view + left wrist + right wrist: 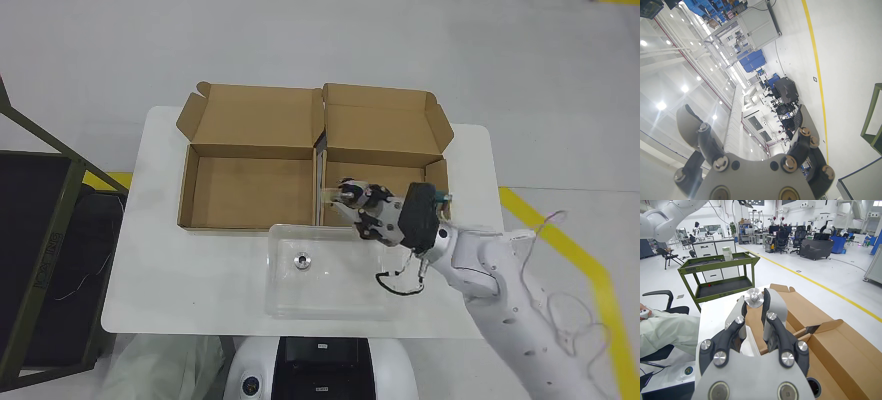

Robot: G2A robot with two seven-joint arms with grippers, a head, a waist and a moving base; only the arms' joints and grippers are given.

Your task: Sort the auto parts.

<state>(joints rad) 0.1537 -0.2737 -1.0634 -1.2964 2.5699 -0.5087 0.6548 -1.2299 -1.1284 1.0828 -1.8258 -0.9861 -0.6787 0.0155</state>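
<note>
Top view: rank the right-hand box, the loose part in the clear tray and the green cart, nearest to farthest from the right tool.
1. Right-hand box: beneath the right tool, which grips a metal disc.
2. Loose part: in the clear tray, nearer the robot.
3. Green cart: beside the table, on the left.

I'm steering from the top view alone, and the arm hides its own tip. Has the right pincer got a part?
Observer: Yes. The right pincer is shut on a round metal part with a stud at its middle.
Operator: How is it gripped?
Observer: By its rim, between the two pads, with its flat face toward the wrist camera.
Operator: And the left pincer?
Observer: The left pincer is open and empty, pointing out into the hall.
</note>
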